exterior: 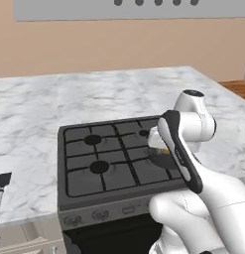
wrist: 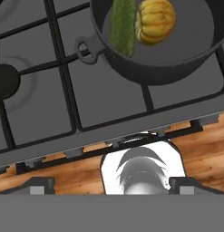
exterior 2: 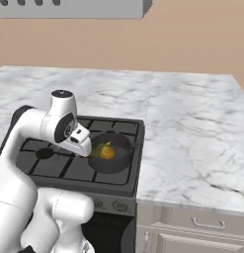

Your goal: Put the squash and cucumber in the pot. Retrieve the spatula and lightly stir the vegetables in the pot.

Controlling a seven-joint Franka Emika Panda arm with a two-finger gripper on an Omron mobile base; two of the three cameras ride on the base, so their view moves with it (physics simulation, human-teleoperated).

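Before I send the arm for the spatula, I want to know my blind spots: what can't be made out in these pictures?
- Spatula, left base view: handle end cut off by the left edge.
- Pot, left base view: mostly hidden behind the arm; only a bit of the squash shows there.
- Pot, hand view: far rim cut off by the top edge.
- Cucumber and squash, hand view: upper ends cut off by the top edge.

You see the round dark-grey pot [wrist: 177,59] just ahead of the gripper, holding the ribbed yellow squash [wrist: 155,20] touching the long green cucumber [wrist: 123,26].
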